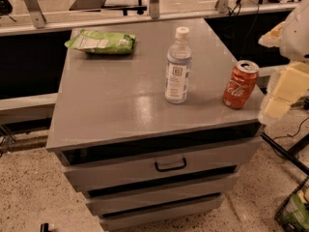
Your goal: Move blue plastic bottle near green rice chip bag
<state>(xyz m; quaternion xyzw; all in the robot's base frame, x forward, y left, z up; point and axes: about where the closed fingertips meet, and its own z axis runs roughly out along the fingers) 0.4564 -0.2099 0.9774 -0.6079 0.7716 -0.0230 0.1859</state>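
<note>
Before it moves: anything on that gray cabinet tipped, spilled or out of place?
Nothing spilled or tipped: blue plastic bottle and Coca-Cola can stand upright; green rice chip bag lies flat, back left. The can does sit near the right edge, with the gripper just beyond it.

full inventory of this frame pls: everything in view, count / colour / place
blue plastic bottle: 1, clear bluish with a white cap, upright near the middle of the cabinet top
green rice chip bag: 1, light green, lying flat at the back left of the top
soda can: 1, orange-red, upright near the right front edge, apart from the bottle
cabinet: 1, grey, drawers down the front, black handle on the top one
green item: 1, on the floor at bottom right, cut off, cannot identify
gripper: 1, cream, at the right edge of the view, just right of the can, holding nothing
</note>
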